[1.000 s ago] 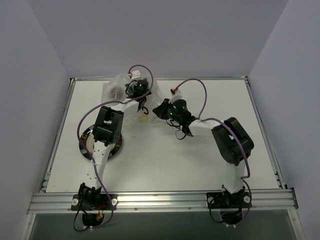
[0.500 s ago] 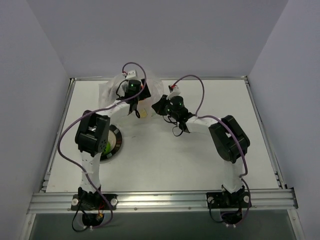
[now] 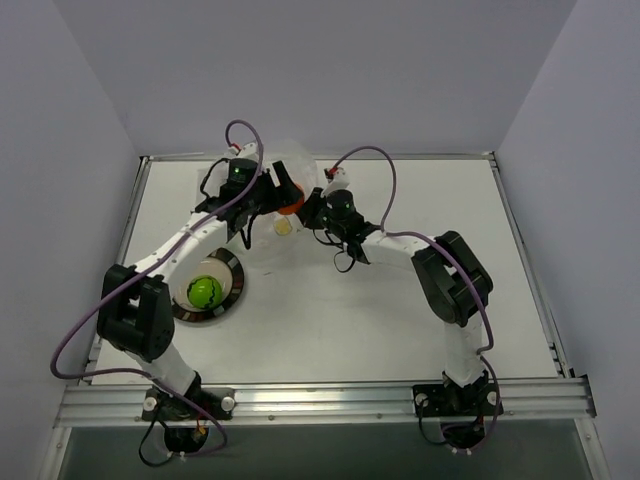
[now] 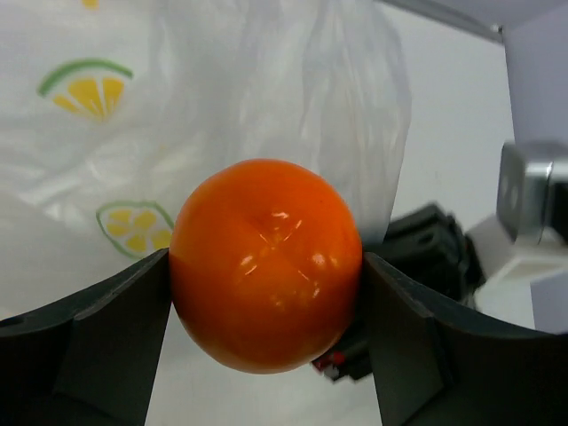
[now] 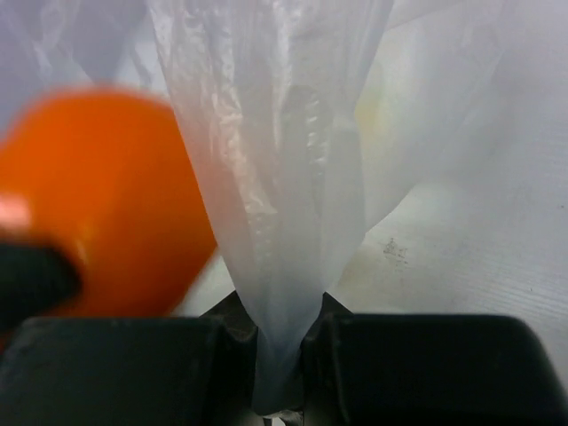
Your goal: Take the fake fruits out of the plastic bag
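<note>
My left gripper (image 4: 266,293) is shut on the orange fake fruit (image 4: 266,264), holding it above the table just outside the plastic bag (image 4: 133,142). The top view shows that orange fruit (image 3: 290,205) at the bag's (image 3: 268,232) right side, between the two wrists. Printed lemon slices mark the clear bag. My right gripper (image 5: 282,351) is shut on a gathered fold of the plastic bag (image 5: 293,177), with the orange fruit (image 5: 98,195) blurred at its left. A bright green fruit (image 3: 205,291) rests on the dark-rimmed plate (image 3: 232,290).
The plate sits at the left of the table, near the left arm's elbow. Purple cables loop above both wrists. White walls enclose the table on three sides, and an aluminium rail runs along the near edge.
My left gripper has come out of the bag holding the orange fruit. The left arm's elbow has swung to the left, uncovering the plate and green fruit. The right gripper keeps its hold.
</note>
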You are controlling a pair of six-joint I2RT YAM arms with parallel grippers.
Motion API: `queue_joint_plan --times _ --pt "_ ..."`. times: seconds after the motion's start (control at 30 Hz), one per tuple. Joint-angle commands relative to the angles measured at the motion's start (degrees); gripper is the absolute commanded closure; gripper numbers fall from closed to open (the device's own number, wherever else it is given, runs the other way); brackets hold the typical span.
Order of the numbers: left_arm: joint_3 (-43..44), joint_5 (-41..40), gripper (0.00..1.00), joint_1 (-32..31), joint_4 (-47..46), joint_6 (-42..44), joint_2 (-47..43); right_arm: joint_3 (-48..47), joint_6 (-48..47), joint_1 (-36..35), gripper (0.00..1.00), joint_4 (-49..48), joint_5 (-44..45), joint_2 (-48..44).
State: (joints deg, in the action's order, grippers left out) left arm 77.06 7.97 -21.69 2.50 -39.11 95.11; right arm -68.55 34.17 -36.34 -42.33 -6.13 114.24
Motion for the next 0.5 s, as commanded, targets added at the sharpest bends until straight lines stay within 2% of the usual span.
queue_joint_plan --times 0.0,0.17,0.23,0.37,0.4,0.47 --pt "-2.3 10.7 0.78 -0.2 7.6 -1.7 -6.3 -3.3 -1.6 0.0 1.00 0.8 2.7 -0.8" --pt "-5.1 19.3 0.77 -0.4 15.1 3.6 -16.4 -4.5 -2.4 0.2 1.00 2.9 3.0 -1.6" --pt "-6.9 18.8 0.77 -0.5 21.3 6.6 -23.7 -4.4 -3.2 0.1 1.00 3.8 2.7 -2.0" --pt "-13.1 12.8 0.77 0.9 28.8 7.6 -37.8 -3.3 -3.6 0.1 1.00 4.0 0.8 -3.6" --pt "-14.4 8.7 0.77 1.1 31.3 7.3 -43.8 -2.7 -3.5 0.1 1.00 4.0 0.3 -3.7" --pt "-17.9 2.1 0.76 1.7 34.1 5.0 -49.8 -1.9 -3.9 0.0 1.00 4.3 -0.5 -4.5"
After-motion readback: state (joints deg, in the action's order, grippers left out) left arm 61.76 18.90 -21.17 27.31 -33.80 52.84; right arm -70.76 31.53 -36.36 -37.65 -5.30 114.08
